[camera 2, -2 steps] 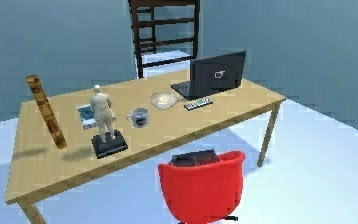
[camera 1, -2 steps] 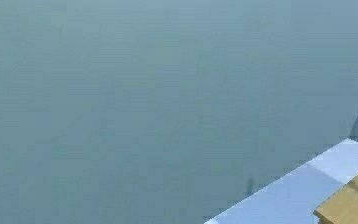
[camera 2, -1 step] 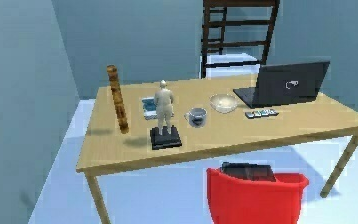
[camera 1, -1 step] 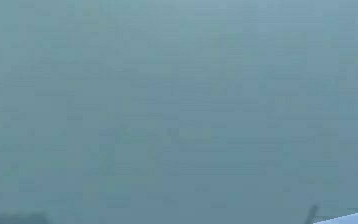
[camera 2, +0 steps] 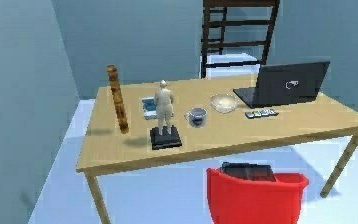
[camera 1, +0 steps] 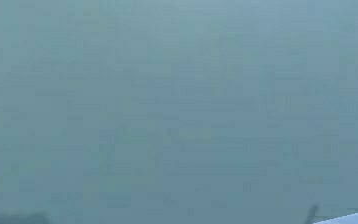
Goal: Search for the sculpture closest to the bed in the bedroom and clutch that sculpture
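Forward view has me facing a blue-grey wall [camera 1: 177, 100] up close, so not much to go on there lol. Arm side view is the useful one: a wooden table [camera 2: 307, 128] runs across the middle of the frame, and left of centre on it stands a pale figure statue [camera 2: 164, 108] on a dark base. Just left of that is a tall brown carved post [camera 2: 114, 98], which could count as a sculpture too. Behind the table, at the top of the frame right of centre, there's a dark ladder frame with a white mattress, which I take for the bed [camera 2: 234, 58]. The statue looks nearer to it than the post does, so I'm calling the statue my target. Also on the table are a laptop [camera 2: 287, 85] at the right, a bowl [camera 2: 225, 103] and a dark cup [camera 2: 197, 117], with a red chair [camera 2: 257, 195] at the bottom. I'd say the search is pretty much done and the reach comes next. How my fingers stand right now, I can't tell. Next move, I reckon: line up with the statue, get the arm above table height and run it out, minding the post and cup on either side.
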